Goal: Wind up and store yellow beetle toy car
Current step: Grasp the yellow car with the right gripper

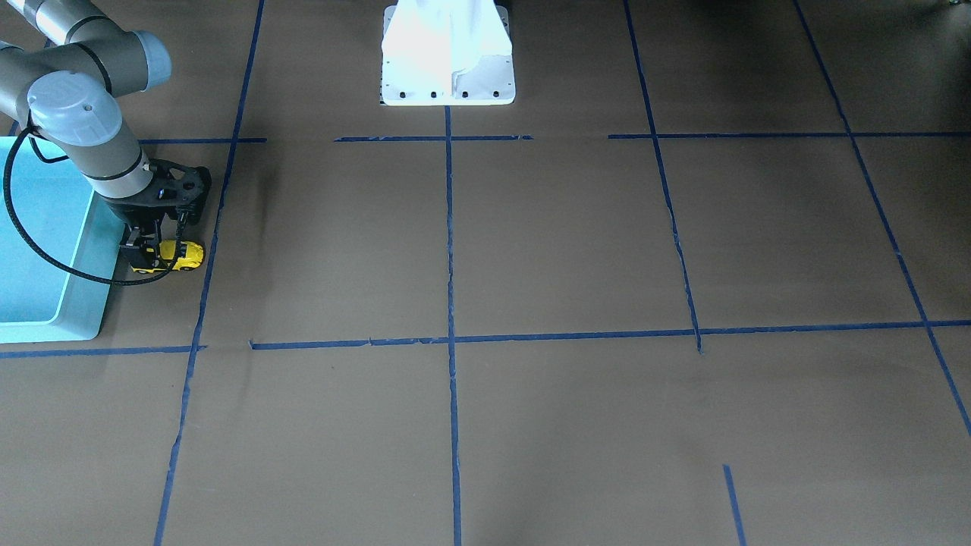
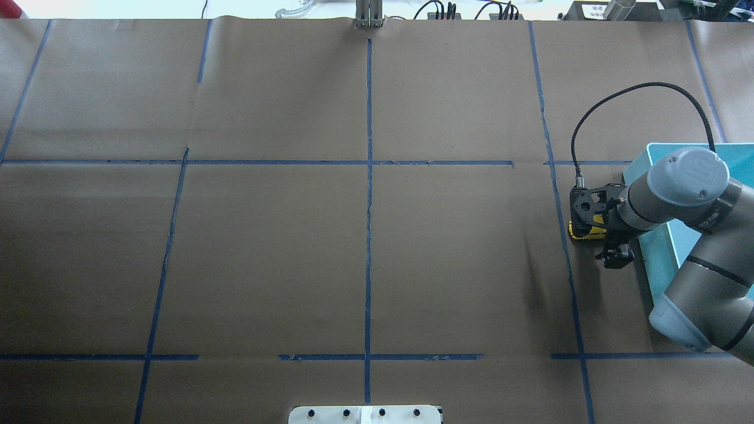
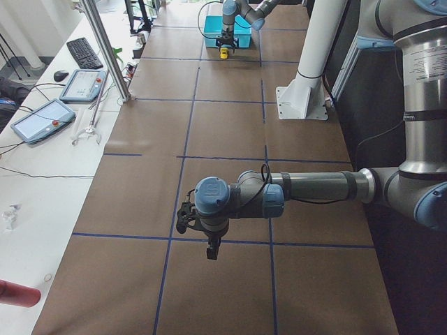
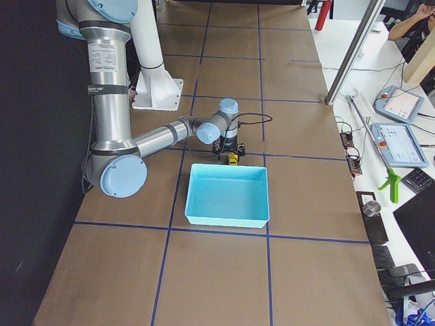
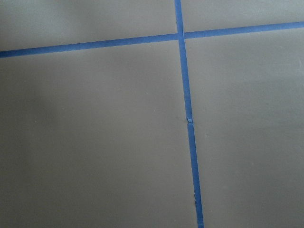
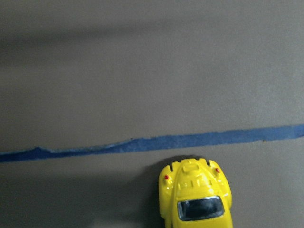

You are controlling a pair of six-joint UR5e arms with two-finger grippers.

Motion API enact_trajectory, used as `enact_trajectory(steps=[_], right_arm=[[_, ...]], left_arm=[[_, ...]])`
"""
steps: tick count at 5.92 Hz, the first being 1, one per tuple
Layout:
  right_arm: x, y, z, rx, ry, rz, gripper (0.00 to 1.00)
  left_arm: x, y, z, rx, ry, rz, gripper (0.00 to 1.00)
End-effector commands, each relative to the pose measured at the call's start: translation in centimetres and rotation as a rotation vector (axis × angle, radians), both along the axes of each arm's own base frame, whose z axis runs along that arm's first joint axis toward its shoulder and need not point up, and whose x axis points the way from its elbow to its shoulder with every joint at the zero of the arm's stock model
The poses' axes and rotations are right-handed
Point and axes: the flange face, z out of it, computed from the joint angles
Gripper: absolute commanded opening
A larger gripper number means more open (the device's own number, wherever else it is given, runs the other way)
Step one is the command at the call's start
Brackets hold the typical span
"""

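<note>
The yellow beetle toy car (image 1: 180,255) stands on the brown table beside the light-blue bin (image 1: 45,250). My right gripper (image 1: 146,252) points straight down over the car's bin-side end, and its fingers are still wide open around the car, with the wheels on the table. The car also shows in the overhead view (image 2: 580,232) under the right gripper (image 2: 598,231), and its rounded end shows in the right wrist view (image 6: 195,194), next to a blue tape line. My left gripper (image 3: 211,250) hangs over the table far from the car; I cannot tell whether it is open or shut.
The light-blue bin (image 2: 671,247) sits at the table's right end, with its wall right next to the car. The white robot base (image 1: 447,57) stands at mid-table on the robot's side. Blue tape lines grid the brown paper. The left wrist view shows only paper and tape.
</note>
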Motion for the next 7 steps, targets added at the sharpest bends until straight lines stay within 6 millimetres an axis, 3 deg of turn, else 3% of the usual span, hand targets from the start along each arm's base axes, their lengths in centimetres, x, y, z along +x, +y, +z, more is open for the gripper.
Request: enact_trajectory(steps=[1, 2, 3, 4, 5, 6, 7], right_arm=[[0.0, -0.4, -0.2, 0.02, 0.009, 0.015, 0.74], [0.0, -0.4, -0.1, 0.02, 0.013, 0.014, 0.48], [0.1, -0.6, -0.3, 0.039, 0.024, 0.029, 0.14], [0.4, -0.8, -0.7, 0.055, 0.027, 0.045, 0.0], [1.5, -0.5, -4.1, 0.093, -0.022, 0.068, 0.0], [5.1, 1.0, -6.9, 0.12, -0.065, 0.093, 0.0], [8.8, 2.7, -7.6, 0.125, -0.076, 0.107, 0.0]], left_arm=[[0.0, 0.1, 0.3, -0.006, 0.0, 0.0, 1.0], [0.0, -0.1, 0.0, 0.003, -0.001, 0.0, 1.0], [0.0, -0.4, -0.9, 0.02, -0.003, 0.0, 1.0], [0.0, -0.6, -1.2, 0.026, -0.003, 0.0, 1.0], [0.0, -0.7, -1.2, 0.028, -0.003, 0.0, 1.0], [-0.2, -0.6, -1.2, 0.028, -0.002, -0.003, 1.0], [-0.2, -0.7, -1.3, 0.029, -0.002, -0.003, 1.0]])
